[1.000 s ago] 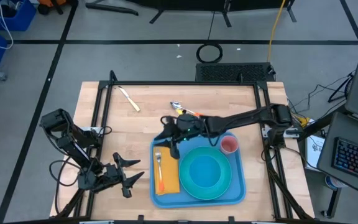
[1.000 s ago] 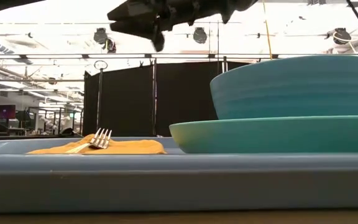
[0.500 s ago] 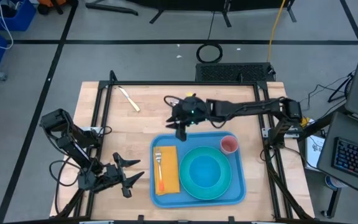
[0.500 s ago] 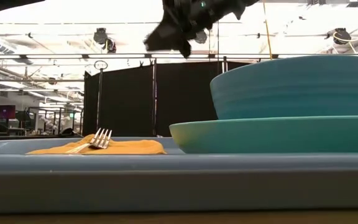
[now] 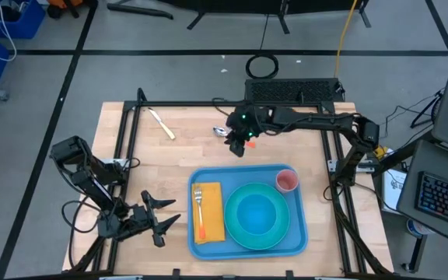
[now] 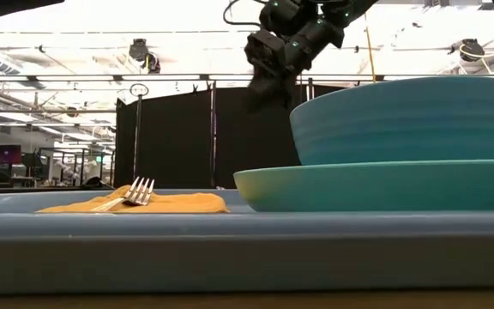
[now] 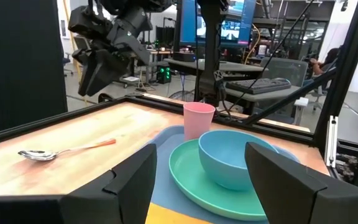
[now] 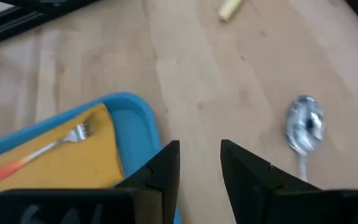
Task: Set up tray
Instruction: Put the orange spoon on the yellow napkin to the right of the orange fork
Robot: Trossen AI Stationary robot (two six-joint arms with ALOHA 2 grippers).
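Observation:
The blue tray (image 5: 295,237) lies at the table's near middle. On it rest a teal plate (image 5: 280,233) with a teal bowl (image 5: 255,216) on top, a pink cup (image 5: 286,181), and a yellow-orange napkin (image 5: 211,222) bearing a fork (image 5: 198,204). Past the tray's far edge a spoon (image 5: 221,131) lies on the wood. My right gripper (image 5: 239,146) hangs above the spoon's handle, slanting down, open by a narrow gap (image 8: 200,163) with nothing in it. At the near left my left gripper (image 5: 166,220) is level, open and empty.
A pale yellow utensil (image 5: 162,123) lies at the far left of the wooden table. A black frame (image 5: 127,128) runs around the table's edges. Bare wood stretches left of the tray.
My right gripper has gone from above the tray's far left corner toward the table's far edge and a little right, and now stands over the spoon. It has tipped from nearly level to slanting down. Nothing on the tray has moved.

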